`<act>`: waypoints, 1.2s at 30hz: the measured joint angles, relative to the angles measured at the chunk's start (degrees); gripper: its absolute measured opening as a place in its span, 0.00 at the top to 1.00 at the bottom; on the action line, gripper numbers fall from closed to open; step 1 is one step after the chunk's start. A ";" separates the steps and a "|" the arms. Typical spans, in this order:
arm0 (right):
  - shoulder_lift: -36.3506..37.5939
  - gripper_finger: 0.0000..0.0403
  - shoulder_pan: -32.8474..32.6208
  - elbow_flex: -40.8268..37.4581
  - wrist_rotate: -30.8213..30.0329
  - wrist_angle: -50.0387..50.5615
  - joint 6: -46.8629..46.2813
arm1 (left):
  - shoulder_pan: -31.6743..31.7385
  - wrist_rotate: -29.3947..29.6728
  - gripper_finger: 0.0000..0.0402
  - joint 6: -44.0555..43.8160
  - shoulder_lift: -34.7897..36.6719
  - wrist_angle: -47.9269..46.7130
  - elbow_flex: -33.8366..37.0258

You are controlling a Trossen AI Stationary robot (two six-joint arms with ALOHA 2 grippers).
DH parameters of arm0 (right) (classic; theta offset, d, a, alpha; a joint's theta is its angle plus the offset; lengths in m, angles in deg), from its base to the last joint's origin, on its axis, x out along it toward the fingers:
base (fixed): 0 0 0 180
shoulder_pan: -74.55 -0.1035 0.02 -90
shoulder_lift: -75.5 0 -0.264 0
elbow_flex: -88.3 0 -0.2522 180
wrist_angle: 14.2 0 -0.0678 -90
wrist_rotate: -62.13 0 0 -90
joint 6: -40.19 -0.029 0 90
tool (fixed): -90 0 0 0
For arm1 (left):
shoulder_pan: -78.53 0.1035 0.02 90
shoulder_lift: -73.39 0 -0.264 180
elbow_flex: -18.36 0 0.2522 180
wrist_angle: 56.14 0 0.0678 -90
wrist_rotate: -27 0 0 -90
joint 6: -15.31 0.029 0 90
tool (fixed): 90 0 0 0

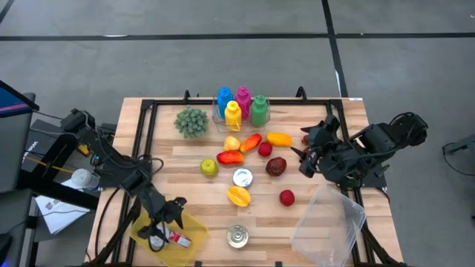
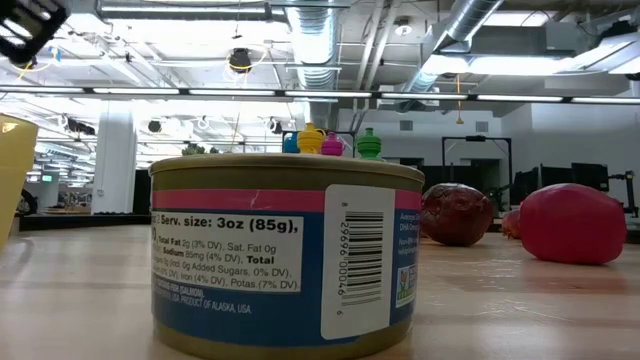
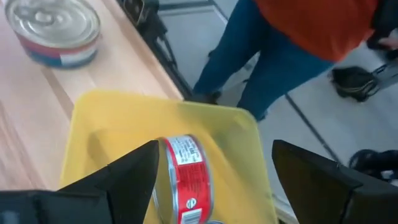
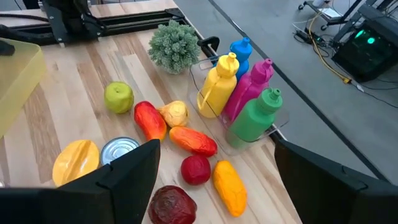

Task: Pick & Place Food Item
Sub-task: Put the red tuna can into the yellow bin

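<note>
My left gripper [image 3: 214,149] is open and hovers over the yellow bin [image 1: 194,222] at the table's near left corner [image 1: 159,226]. A red-labelled can [image 3: 183,180] lies on its side on the bin's floor [image 1: 178,239], between the spread fingers and below them. My right gripper [image 4: 216,146] is open too. It waits above the table's right side [image 1: 306,156], next to a dark red beet [image 1: 276,166]. Loose food items lie mid-table: a green apple [image 1: 209,167], a red pepper [image 1: 230,157], an orange piece [image 1: 238,196] and a small red fruit [image 1: 286,197].
A blue-and-pink-labelled tin [image 1: 237,236] stands near the table's near edge, right of the bin, and fills the low view [image 2: 285,255]. A clear plastic container [image 1: 330,219] sits at the near right. Coloured bottles [image 1: 241,106] and a green plant [image 1: 191,122] stand at the far side. A person [image 3: 273,43] stands beyond the near edge.
</note>
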State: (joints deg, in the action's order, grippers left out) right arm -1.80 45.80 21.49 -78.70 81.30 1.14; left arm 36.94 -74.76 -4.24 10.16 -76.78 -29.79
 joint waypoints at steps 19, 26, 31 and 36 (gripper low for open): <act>0.00 0.23 0.00 0.00 0.00 0.77 0.00 | -8.34 9.62 0.27 -7.85 -13.59 5.33 0.00; 0.00 0.23 0.00 0.00 0.00 0.53 -0.03 | -8.29 12.73 0.40 -7.99 -13.80 5.28 0.00; 0.00 0.23 0.00 0.00 0.02 0.53 -0.68 | -8.21 12.82 0.58 -12.18 -13.80 5.26 0.00; 0.00 0.23 -0.07 0.00 0.02 0.55 -1.51 | -8.21 12.75 0.68 -16.48 -13.76 5.33 0.00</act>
State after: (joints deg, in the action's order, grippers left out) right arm -1.80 45.73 21.49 -78.68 81.85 -0.37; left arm 28.73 -62.01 -20.72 -3.60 -71.45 -29.79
